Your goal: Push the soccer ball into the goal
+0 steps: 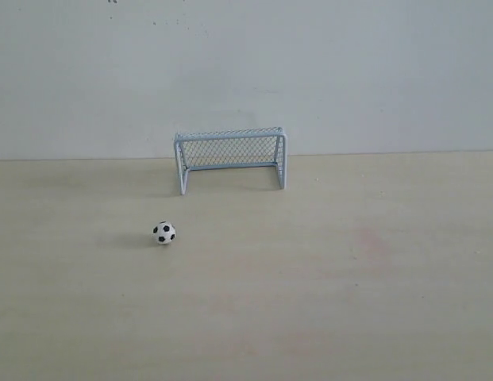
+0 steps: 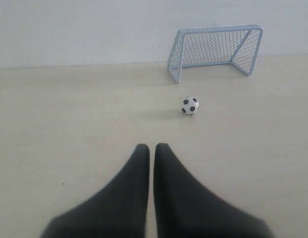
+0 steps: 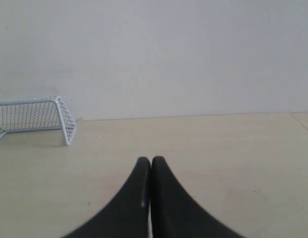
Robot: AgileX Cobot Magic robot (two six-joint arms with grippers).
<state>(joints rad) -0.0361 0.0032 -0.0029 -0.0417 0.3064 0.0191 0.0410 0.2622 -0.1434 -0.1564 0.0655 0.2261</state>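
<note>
Black fingers come first. Your left end effector (image 2: 152, 147) has its two fingers drawn together with a sliver between them, and your right end effector (image 3: 151, 159) is pressed together, neither gripping anything. Beyond them on the pale bench (image 1: 349, 302) lies one soccer ball (image 1: 163, 232), out in front of the one goal (image 1: 230, 135), off toward its left post and apart from it. Your left wrist view catches both ball and goal. The right wrist view catches only the goal, cut off at the left edge.
</note>
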